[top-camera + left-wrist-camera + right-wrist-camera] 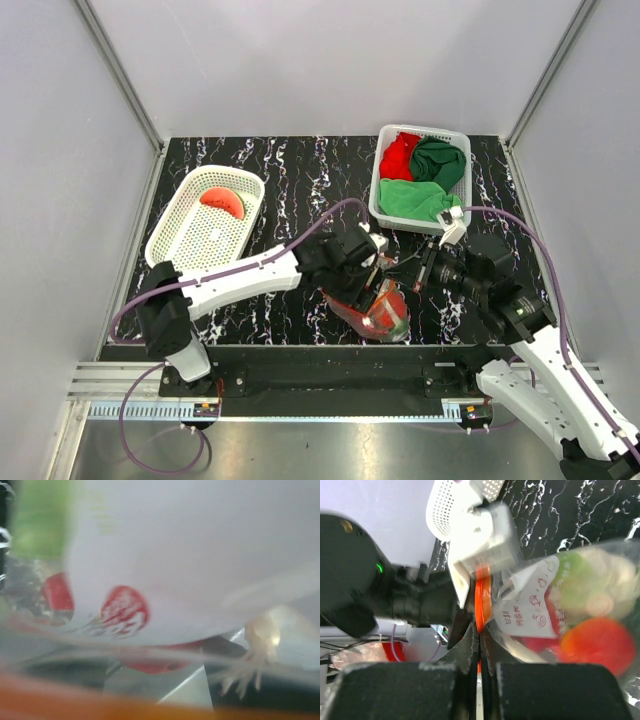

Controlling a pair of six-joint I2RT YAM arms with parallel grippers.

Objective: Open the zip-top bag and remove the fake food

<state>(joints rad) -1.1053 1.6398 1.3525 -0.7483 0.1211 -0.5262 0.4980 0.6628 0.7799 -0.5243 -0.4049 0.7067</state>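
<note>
My right jaws pinch the floppy, slippery zip-top bag [380, 312] by its stiffer zip strip [480, 599]; left jaws I cannot tell.

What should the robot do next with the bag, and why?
Probably the left gripper should close on a piece of fake food and lift it out. The right gripper pinches the zip-top bag by its orange strip, the left one is at its mouth, and food lies inside.

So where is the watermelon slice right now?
In the top view, the watermelon slice lies in the white mesh basket on the left, well apart from the zip-top bag at the middle front.
</note>
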